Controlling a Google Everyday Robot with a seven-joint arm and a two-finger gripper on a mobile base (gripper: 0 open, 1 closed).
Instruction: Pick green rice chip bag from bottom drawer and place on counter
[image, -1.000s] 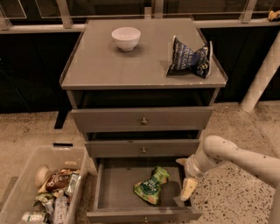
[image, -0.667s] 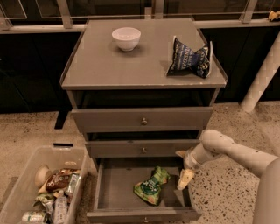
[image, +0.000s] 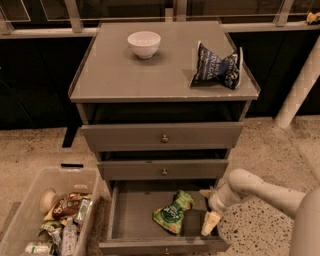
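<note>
— One green bag (image: 173, 212) is lying on the floor of the open bottom drawer (image: 131, 216), right of centre.
— And the gripper (image: 205, 212)?
— It is hanging low at the drawer's right end, with its fingers (image: 210, 223) standing apart and gripping nothing. The bag is sitting just left of them, not between them.
— And the counter (image: 112, 75)?
— It is carrying a bowl (image: 144, 43) and a blue bag (image: 216, 67).

Tool (image: 208, 209) in drawer (image: 134, 216) (arm (image: 272, 192) cropped)
</note>
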